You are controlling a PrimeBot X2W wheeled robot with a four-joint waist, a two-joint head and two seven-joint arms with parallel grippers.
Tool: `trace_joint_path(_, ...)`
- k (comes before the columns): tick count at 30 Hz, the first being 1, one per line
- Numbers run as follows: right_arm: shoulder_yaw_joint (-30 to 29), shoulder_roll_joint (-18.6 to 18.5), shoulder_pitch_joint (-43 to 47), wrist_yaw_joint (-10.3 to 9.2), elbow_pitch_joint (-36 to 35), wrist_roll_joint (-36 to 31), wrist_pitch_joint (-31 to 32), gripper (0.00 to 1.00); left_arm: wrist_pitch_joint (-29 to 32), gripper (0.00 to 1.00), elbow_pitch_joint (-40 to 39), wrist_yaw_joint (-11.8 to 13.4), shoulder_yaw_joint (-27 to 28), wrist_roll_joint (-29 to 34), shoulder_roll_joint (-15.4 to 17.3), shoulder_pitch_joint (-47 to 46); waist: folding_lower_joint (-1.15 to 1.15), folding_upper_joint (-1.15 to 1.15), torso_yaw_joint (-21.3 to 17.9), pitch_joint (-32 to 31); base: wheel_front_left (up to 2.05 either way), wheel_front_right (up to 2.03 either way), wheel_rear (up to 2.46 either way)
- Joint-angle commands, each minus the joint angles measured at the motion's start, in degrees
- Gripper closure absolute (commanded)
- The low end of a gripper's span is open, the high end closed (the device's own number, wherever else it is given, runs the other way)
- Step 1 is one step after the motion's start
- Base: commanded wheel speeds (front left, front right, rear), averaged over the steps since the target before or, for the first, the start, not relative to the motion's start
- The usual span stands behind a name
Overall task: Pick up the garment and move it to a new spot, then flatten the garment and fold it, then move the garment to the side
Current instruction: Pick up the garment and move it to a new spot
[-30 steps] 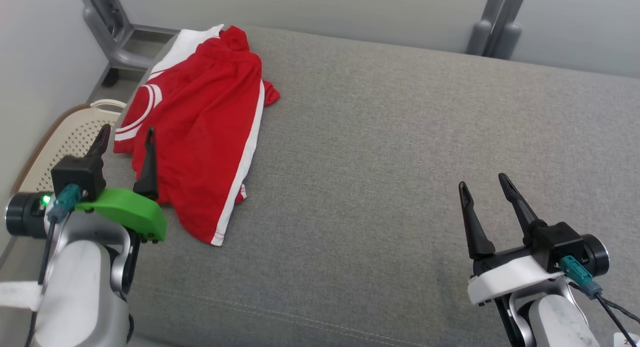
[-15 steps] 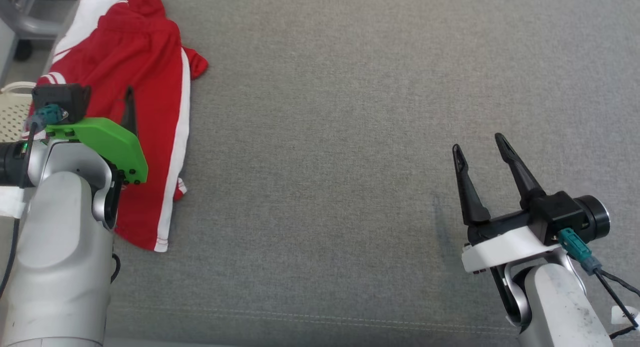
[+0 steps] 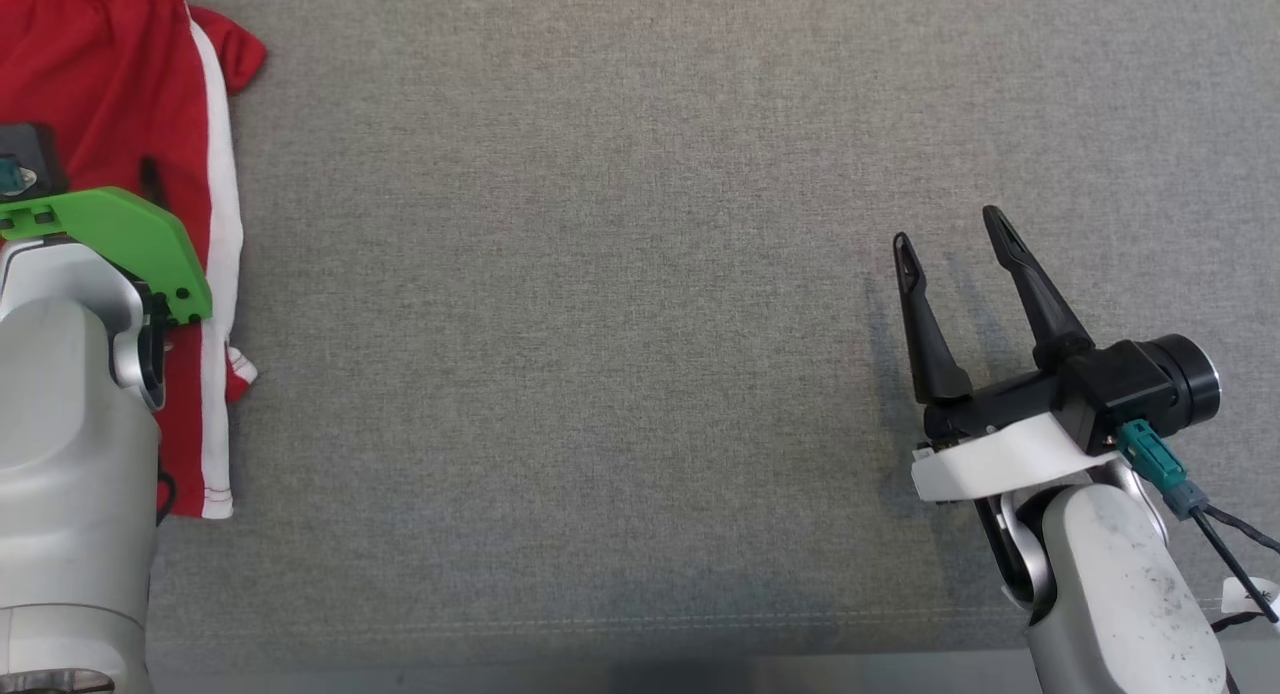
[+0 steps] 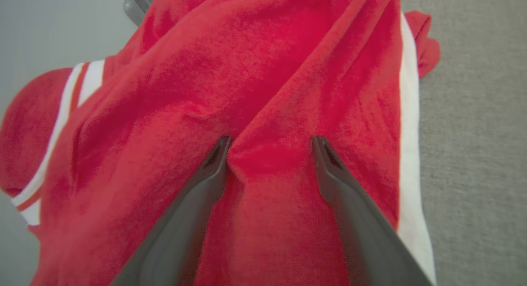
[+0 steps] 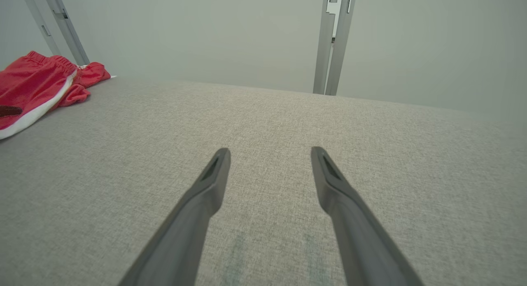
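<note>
Left wrist view: your left gripper (image 4: 269, 144) is down on the shorts (image 4: 263, 80). The fingers are spread, and both tips touch the red cloth with a raised fold between them. They are not closed on anything yet. The white stripe (image 4: 409, 113) runs just to the side of one finger.

The shorts lie at the far left corner of the grey cushion (image 3: 600, 324), rumpled, not flat. In the head view they run off the picture's left edge and part of them sits under your left arm.

Your right gripper (image 3: 948, 229) hangs low over bare cushion near the front right, well apart from the shorts. Its fingers are spread and hold nothing.

Step in hand, as I judge it: the first one, the pickup. Nothing is moved, flattened or folded so far.

Next move: close the left fingers on that fold, check that cloth is actually caught, then lift and carry it toward the open middle of the cushion. The tips look to be on a single ridge, so a shallow pinch may slip. The cloth is thin and floppy, so expect it to hang and drag. Keep the right gripper out of the path until flattening.
</note>
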Motion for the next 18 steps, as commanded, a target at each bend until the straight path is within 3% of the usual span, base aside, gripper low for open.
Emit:
trace_joint_path(1, 0.24, -0.22, -0.96, 0.00, -0.25, 0.38, -0.22, 0.00, 0.36, 0.00, 0.99, 0.61, -0.29, 0.63, 0.82, -0.99, 0.00, 0.00, -1.63, 2.34, 0.00, 0.00, 0.00)
trace_joint_path(8, 0.82, -0.23, -1.58, 0.00, 0.39, 0.91, -0.22, 0.00, 2.18, 0.00, 5.43, 1.26, -0.70, 0.13, 0.69, -1.00, 0.00, 0.00, -1.64, 3.24, 0.00, 0.00, 0.00)
trace_joint_path(9, 0.90, -0.24, -1.61, 0.00, 0.53, 0.97, -0.22, 0.00, 2.19, 0.24, 5.92, 1.00, -0.84, -0.03, 0.55, -0.85, 0.00, 0.00, -1.60, 3.16, 0.00, 0.00, 0.00)
trace_joint_path(10, 0.98, -0.23, -1.68, 0.00, 0.68, 1.09, -0.22, 0.00, 1.97, 0.58, 6.31, 0.59, -1.02, -0.12, 0.45, -0.79, 0.00, 0.00, -1.55, 3.03, 0.00, 0.00, 0.00)
trace_joint_path(11, 1.08, -0.22, -1.78, 0.00, 0.76, 1.18, -0.22, 0.00, 1.52, 1.00, 6.52, 0.36, -1.10, -0.21, 0.36, -0.77, 0.00, 0.00, -1.48, 2.84, 0.00, 0.00, 0.00)
trace_joint_path(18, 0.65, -0.25, -1.45, 0.00, 1.26, 1.41, -0.22, 0.00, -2.43, 1.00, 6.09, -2.21, -2.50, -0.10, -0.05, -0.62, 0.00, 0.00, -0.62, 0.66, 0.00, 0.00, 0.00)
